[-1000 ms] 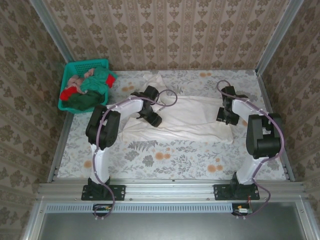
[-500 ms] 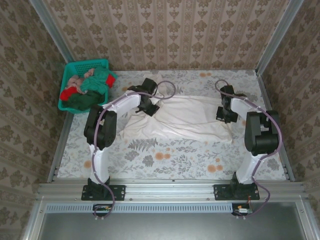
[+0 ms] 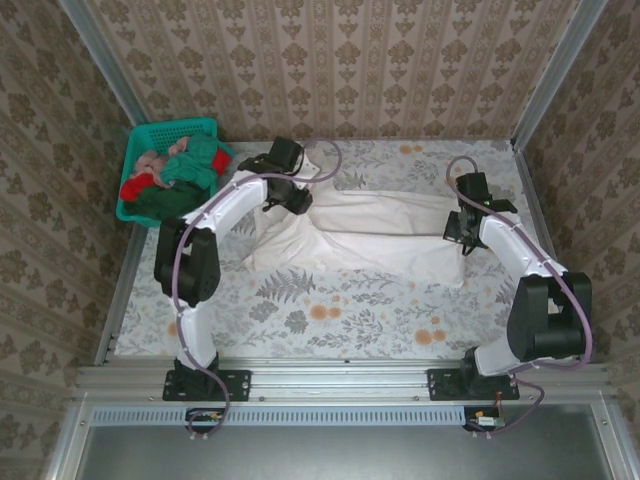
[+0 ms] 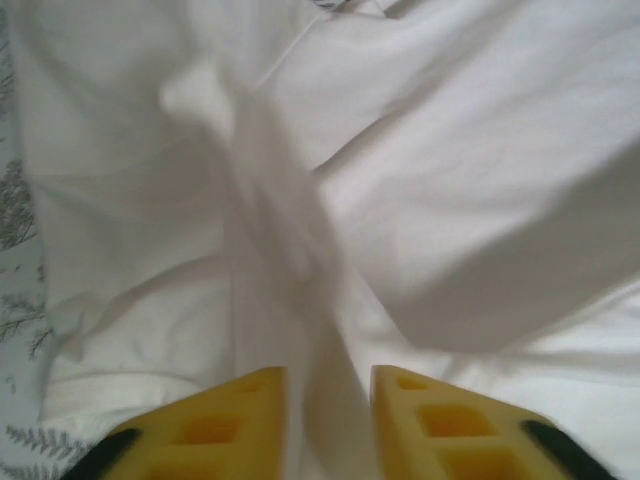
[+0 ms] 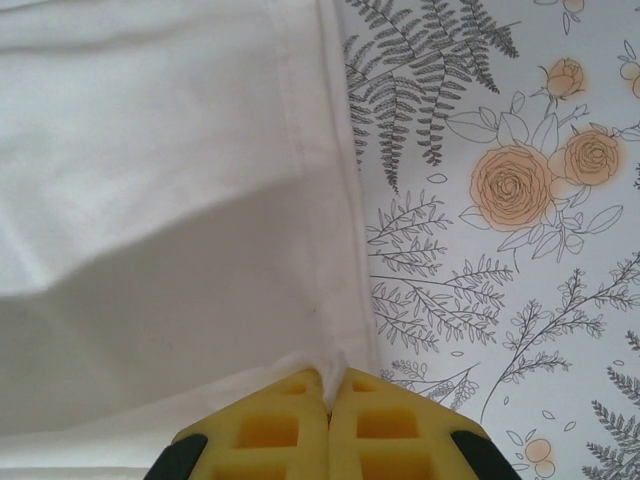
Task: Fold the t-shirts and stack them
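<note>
A large white t-shirt lies spread across the middle of the floral table. My left gripper is at its far left end. Its yellow fingers stand a little apart, with a bunched ridge of the white t-shirt loose below them. My right gripper is at the shirt's right edge. In the right wrist view the right gripper is pinched shut on the hem of the white t-shirt. Teal, red, pale pink and dark green shirts lie heaped in the basket.
The teal lattice basket stands at the far left corner against the wall. Patterned walls and metal rails close in the table on three sides. Bare floral tablecloth runs along the near side between the arm bases.
My left gripper has moved up and towards the far side, dragging cloth with it. My right gripper shifted slightly right, and the shirt now lies more stretched out.
</note>
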`<state>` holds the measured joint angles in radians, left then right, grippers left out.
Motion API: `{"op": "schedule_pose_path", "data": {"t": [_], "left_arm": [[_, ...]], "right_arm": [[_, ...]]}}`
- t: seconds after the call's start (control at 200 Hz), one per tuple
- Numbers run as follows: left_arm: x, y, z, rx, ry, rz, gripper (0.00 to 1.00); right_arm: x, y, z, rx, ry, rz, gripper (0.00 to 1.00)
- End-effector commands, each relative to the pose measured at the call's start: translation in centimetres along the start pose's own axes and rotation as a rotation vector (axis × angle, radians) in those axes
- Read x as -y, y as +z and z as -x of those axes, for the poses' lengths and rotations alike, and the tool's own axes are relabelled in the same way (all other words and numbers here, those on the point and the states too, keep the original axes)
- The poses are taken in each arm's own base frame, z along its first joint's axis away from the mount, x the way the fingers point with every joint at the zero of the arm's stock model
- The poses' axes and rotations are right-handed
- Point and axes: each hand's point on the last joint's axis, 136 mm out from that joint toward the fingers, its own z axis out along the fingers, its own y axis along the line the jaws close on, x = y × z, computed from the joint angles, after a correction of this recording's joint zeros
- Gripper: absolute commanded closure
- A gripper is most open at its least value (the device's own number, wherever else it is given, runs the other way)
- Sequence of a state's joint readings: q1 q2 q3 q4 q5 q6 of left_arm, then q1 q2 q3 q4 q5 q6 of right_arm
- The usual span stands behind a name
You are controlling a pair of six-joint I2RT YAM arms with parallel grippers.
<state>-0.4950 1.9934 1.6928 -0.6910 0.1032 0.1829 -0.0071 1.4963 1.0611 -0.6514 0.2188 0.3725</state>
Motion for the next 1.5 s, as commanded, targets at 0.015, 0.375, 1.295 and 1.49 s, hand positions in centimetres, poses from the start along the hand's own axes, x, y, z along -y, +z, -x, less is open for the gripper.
{"op": "schedule_pose_path", "data": {"t": [0.015, 0.375, 1.295, 1.49], "left_arm": [[0.0, 2.6, 0.2, -0.016, -0.039, -0.055, 0.49], [-3.6, -1.8, -6.8, 0.027, -0.282, 0.062, 0.25], [-2.1, -3.8, -18.8, 0.000, -0.653, -0.058, 0.89], [-2.1, -4.3, -19.6, -0.027, -0.641, -0.040, 0.93]], "right_arm": [[1.1, 2.3, 0.8, -0.035, 0.005, -0.080, 0.96], [1.8, 5.6, 1.6, -0.137, -0.023, -0.178, 0.63], [3.2, 4.5, -8.8, -0.321, 0.023, -0.191, 1.00], [5.4, 3.4, -7.5, -0.281, 0.069, -0.212, 1.00]]}}
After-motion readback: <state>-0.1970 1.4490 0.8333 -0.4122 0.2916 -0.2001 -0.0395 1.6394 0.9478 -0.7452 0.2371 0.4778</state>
